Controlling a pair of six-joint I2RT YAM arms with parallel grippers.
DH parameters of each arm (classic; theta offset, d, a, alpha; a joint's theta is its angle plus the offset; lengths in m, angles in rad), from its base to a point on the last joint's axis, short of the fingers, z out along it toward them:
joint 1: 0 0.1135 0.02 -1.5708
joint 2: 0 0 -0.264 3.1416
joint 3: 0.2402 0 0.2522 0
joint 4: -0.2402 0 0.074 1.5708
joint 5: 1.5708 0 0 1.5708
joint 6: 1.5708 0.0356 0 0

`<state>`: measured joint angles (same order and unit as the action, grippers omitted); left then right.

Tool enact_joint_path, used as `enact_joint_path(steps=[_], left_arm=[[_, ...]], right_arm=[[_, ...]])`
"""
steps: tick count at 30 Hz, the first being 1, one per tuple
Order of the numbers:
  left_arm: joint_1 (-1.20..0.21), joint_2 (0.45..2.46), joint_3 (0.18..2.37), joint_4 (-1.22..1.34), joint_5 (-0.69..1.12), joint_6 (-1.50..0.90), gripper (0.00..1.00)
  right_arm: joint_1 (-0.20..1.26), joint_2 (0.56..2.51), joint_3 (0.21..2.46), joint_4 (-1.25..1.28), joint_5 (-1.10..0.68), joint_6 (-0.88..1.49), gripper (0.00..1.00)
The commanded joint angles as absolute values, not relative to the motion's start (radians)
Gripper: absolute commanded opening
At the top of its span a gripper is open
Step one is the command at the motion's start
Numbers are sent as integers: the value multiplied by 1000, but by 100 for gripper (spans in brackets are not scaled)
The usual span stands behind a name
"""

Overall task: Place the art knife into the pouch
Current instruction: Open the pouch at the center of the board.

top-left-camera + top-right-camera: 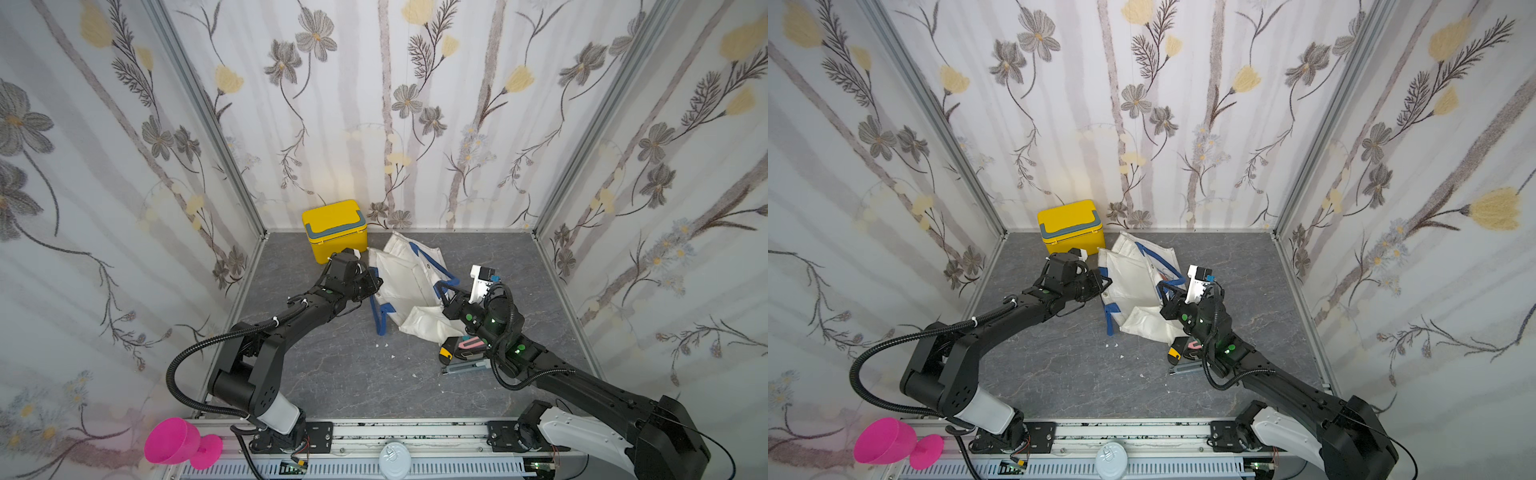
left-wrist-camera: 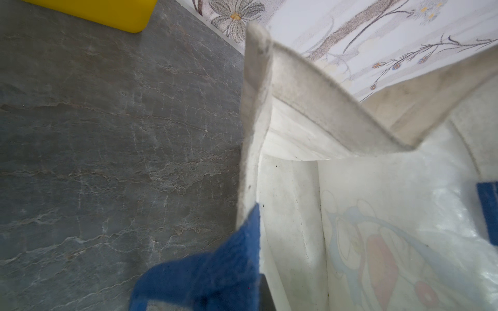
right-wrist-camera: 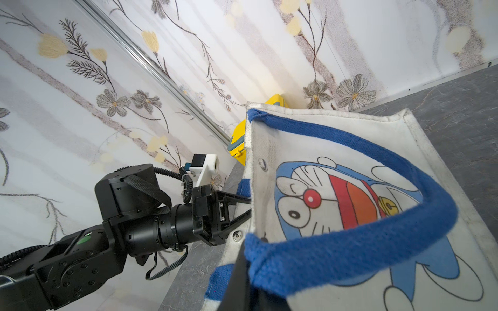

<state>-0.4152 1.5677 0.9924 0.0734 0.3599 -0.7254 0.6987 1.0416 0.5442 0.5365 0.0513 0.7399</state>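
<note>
Top views: knife (image 1: 465,367), taken to be the slim grey cutter, lies flat on the bench (image 1: 353,374) at front right. It is partly under the right arm and just beside a black-and-yellow tool (image 1: 448,353). Untouched, not in the pouch.

Pouch (image 1: 409,282) sits slumped mid-bench, just behind the knife. Left end effector (image 1: 374,286) is closed on the pouch's rim, where a blue strap is sewn on. Left wrist view looks into the gaping mouth; what shows of the inside is bare. Right end effector (image 1: 444,289) is closed on the other strap (image 3: 377,234), on the cat-print side, pinched near its root.

Judgement: the step in hand is opening the mouth.
- Draw the two grips apart and slightly up, gently. The canvas is limp and likely folds shut if slack.
- Both end effectors are occupied, so one must let go to fetch the knife. The right is nearer.
- The left alone should then hold the rim high, with the mouth facing right.
- Risks: dragging the pouch over the knife, or nudging the yellow box (image 1: 334,230) close behind the left wrist.
</note>
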Motion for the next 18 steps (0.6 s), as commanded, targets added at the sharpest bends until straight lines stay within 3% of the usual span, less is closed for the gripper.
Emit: enact_joint_path(steps=[1,3,7,11,15,18], left_arm=[[-414,1554,1047,-5,326,-671,0],[-414,1543,1076,-31,315,-655,0],[-414,1540,1130,-69,313,-641,0],[-413,1557,1194,-137,302,-612,0],[-413,1554,1238,-206,260,-578,0],[-413,1540,1269,-263,211,-543,0]], right_arm=[[698,1038,554,531,63,734,6],[694,1036,557,515,75,732,7],[689,1035,564,502,80,733,21],[686,1033,571,489,84,733,46],[684,1028,583,440,114,715,80],[682,1028,599,389,139,699,90]])
